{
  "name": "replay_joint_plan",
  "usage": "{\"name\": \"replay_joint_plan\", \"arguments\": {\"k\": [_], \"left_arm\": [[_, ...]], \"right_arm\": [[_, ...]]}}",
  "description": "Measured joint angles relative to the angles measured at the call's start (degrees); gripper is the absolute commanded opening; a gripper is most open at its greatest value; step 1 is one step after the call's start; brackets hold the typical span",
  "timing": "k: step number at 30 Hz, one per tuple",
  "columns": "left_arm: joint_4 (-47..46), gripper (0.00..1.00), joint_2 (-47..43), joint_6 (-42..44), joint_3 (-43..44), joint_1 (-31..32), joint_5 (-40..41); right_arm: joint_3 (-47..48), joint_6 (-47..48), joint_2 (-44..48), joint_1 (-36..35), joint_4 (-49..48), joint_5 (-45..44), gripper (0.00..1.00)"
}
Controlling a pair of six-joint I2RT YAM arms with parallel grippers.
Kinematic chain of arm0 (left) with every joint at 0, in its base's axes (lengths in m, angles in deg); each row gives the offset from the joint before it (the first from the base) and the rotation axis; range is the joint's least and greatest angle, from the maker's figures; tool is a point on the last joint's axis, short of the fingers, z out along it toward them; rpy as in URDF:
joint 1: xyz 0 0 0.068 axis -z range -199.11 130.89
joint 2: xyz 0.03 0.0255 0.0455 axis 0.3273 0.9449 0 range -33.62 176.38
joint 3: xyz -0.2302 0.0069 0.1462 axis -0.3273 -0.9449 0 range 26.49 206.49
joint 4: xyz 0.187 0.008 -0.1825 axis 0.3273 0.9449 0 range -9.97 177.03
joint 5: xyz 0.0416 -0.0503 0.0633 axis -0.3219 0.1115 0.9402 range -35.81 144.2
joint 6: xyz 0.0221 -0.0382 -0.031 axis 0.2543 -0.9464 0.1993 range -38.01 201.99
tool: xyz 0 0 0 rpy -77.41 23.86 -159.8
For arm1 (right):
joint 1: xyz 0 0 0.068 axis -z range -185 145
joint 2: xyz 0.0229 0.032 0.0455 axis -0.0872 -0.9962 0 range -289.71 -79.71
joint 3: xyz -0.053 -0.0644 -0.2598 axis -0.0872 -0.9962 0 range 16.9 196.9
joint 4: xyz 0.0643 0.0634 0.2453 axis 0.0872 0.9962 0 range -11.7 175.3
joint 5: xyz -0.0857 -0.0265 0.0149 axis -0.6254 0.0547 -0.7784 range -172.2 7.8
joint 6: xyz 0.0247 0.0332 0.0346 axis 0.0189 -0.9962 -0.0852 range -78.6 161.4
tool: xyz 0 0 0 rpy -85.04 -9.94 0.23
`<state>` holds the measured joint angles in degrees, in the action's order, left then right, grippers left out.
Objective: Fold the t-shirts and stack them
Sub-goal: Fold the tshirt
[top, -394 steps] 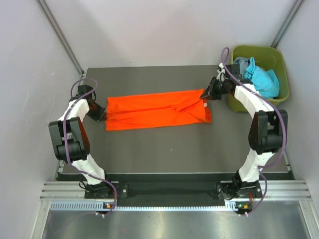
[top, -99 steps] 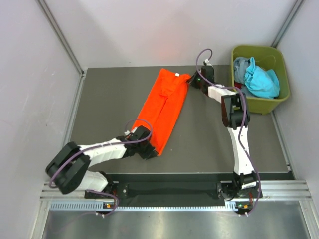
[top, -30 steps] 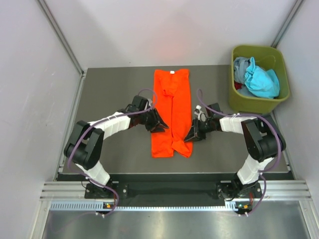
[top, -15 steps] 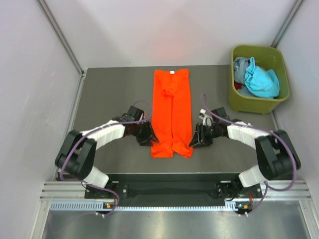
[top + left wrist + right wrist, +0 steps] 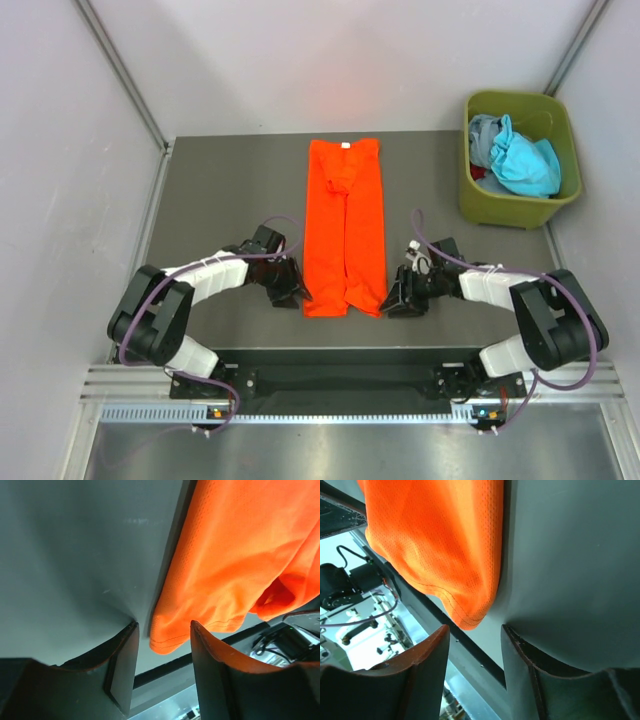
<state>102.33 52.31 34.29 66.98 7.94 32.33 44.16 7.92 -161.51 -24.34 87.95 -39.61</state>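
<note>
orange t-shirt (image 5: 235,555): cloth, fine pin-holed mesh knit, matt, with a stitched hem
counter (image 5: 230,190): dark grey, smooth, matt with a faint sheen
bin (image 5: 515,212): olive-green plastic, smooth, slightly glossy
teal t-shirt (image 5: 528,160), grey t-shirt (image 5: 483,133): soft crumpled cloth, matt
left claw (image 5: 162,630), right claw (image 5: 475,630): black plastic, smooth, dull sheen
near rail (image 5: 560,380): bare ribbed metal, bright

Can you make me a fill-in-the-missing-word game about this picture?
1. The long shirt lying on the table is bright ____.
2. The bin holding the other shirts is ____.
3. The left gripper and right gripper are both ____, holding nothing.

Missing words: orange, green, open.
</note>
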Motion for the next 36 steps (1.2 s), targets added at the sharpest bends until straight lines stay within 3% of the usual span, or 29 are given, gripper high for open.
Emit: {"name": "replay_joint_plan", "arguments": {"k": [4,8,9,11,12,13,15,21,22,25,26,29,31,33,36], "left_arm": [[-2.0,0.5,0.0,-1.5,-0.9,-0.1,-1.2],[-5.4,0.4,0.9,-3.4,-2.2,-0.1,-3.8],[-6.1,0.33,1.2,-3.6,-2.5,-0.2,-4.3],[-6.7,0.24,1.8,-4.1,-2.9,-0.2,-4.9],[-6.7,0.12,2.0,-4.2,-2.9,-0.2,-4.9],[-6.6,0.06,2.0,-4.3,-3.0,-0.2,-4.7],[-6.2,0.0,2.0,-3.8,-3.0,-0.2,-4.0],[-2.4,0.0,1.8,-1.4,-1.4,-0.1,-1.4],[-2.0,0.0,1.6,-1.1,-1.3,-0.1,-1.0],[-1.6,0.11,1.5,-0.4,-1.3,-0.1,-1.0],[-1.6,0.23,1.4,-0.2,-1.3,-0.1,-1.0],[-0.4,0.41,0.5,0.3,-1.0,0.5,-0.9],[1.8,0.43,-1.2,1.1,-0.7,0.9,0.1],[4.4,0.43,-3.0,1.5,0.1,1.0,0.8],[6.7,0.38,-5.9,1.6,2.0,1.0,1.8]], "right_arm": [[-0.7,-2.1,-0.4,0.0,-2.8,0.7,0.44],[-0.7,-4.3,-3.3,0.0,-6.8,2.1,0.39],[-0.7,-4.6,-3.9,0.0,-7.6,2.3,0.36],[-0.7,-5.0,-4.5,0.0,-8.5,2.4,0.24],[-0.7,-5.0,-4.7,0.0,-8.7,2.1,0.19],[-0.7,-5.1,-4.7,0.0,-8.7,1.9,0.07],[-0.6,-4.1,-4.7,0.0,-8.0,1.5,0.0],[2.1,2.4,-3.3,0.1,3.1,-3.4,0.01],[2.5,3.5,-2.8,0.1,4.5,-4.3,0.13],[3.2,5.4,-2.1,0.1,7.5,-4.5,0.26],[3.4,6.0,-2.0,0.1,8.1,-4.2,0.27],[4.8,8.0,-1.6,0.1,12.1,-4.7,0.36],[6.3,9.4,-0.6,0.1,15.0,-6.2,0.4],[8.6,10.6,1.4,0.1,17.9,-7.8,0.41],[13.0,11.5,3.1,0.1,18.7,-8.3,0.25]]}}
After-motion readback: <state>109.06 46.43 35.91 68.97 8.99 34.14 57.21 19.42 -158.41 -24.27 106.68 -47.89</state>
